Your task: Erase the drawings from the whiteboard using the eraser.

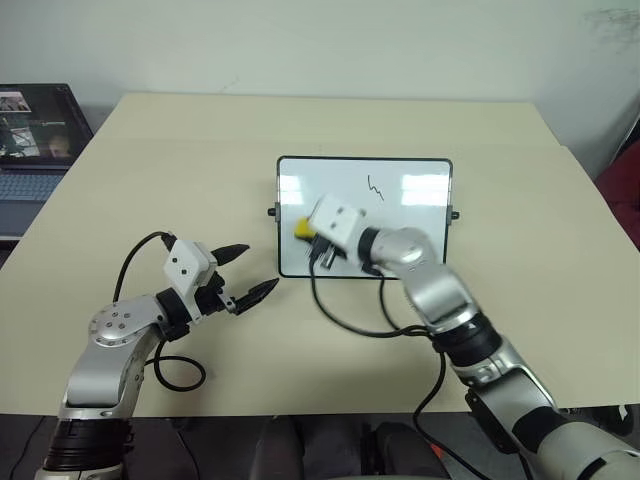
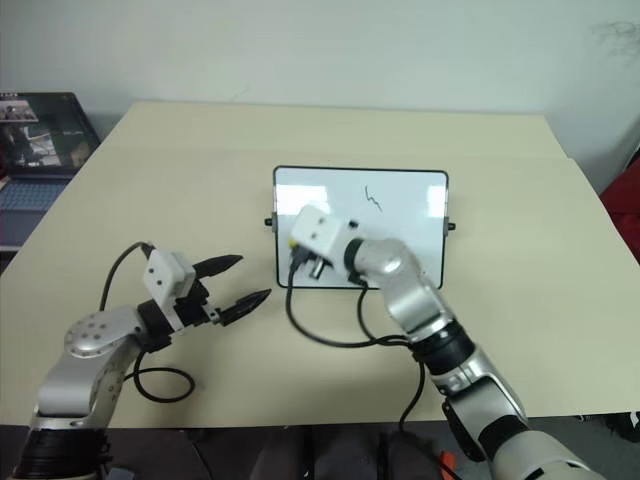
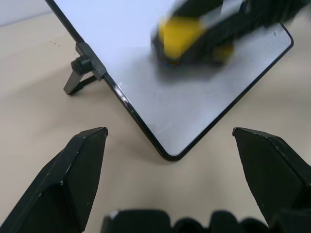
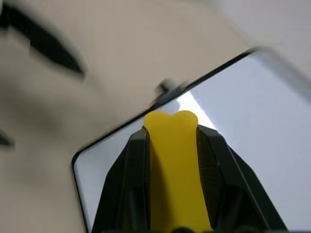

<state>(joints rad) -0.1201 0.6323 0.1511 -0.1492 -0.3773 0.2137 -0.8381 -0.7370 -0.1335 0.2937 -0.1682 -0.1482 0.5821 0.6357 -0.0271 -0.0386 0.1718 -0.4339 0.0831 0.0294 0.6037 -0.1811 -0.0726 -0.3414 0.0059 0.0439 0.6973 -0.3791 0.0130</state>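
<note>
Black cable (image 1: 345, 318) before whiteboard (image 1: 420, 190); laptop (image 1: 35, 150) aside

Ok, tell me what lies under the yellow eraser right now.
The eraser, clamped in the right gripper, is over the left part of the whiteboard. The surface directly beneath is covered; one squiggle shows farther right.

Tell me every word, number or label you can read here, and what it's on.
None can be read.
Whiteboard: only a thin dark squiggle, a drawing, not letters.
Laptop screen: lit with pictures, any text too small to read.
Eraser: plain yellow, no print visible.
</note>
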